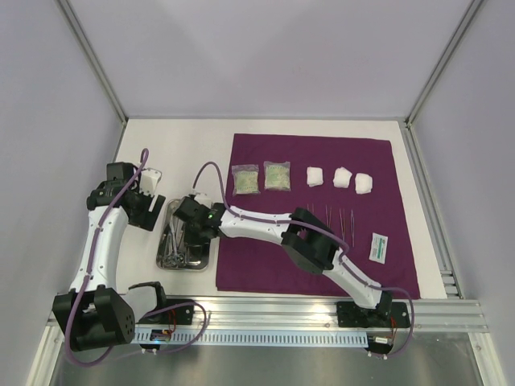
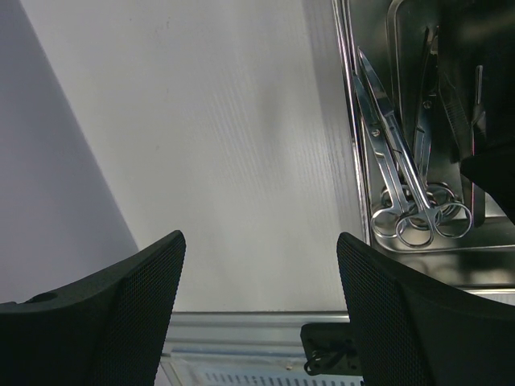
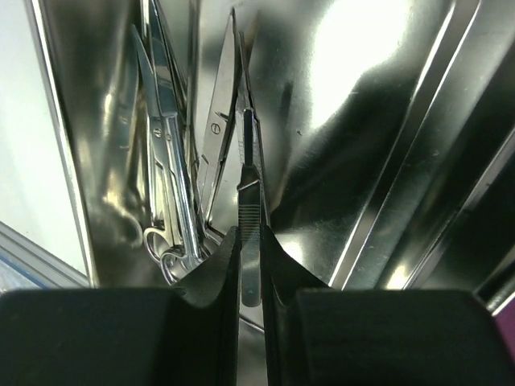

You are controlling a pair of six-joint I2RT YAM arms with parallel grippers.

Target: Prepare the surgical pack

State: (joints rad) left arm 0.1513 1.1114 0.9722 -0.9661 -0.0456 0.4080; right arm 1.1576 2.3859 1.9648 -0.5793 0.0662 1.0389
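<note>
While the left gripper [image 2: 259, 257] hangs spread wide and empty over the white table [image 2: 241, 145], the right gripper [image 3: 251, 241] is pressed onto a slim ribbed steel instrument [image 3: 249, 201] above the steel tray [image 3: 378, 121]. The tray lies just off the left edge of the purple sheet [image 1: 386, 161]. In the tray: at least two scissors [image 2: 410, 193]. On the sheet: two clear packets [image 1: 245, 179], three gauze pads [image 1: 315, 175], one sachet [image 1: 379, 246].

One purple sheet [image 1: 265, 269] carries three white gauze pads [image 1: 316, 176] [image 1: 343, 178] [image 1: 364, 183], two clear packets [image 1: 245, 179] [image 1: 278, 175] and one small sachet [image 1: 379, 247]. One steel tray [image 1: 185, 266] holds at least two pairs of scissors [image 2: 402, 185] and one tweezers [image 3: 250, 233].
</note>
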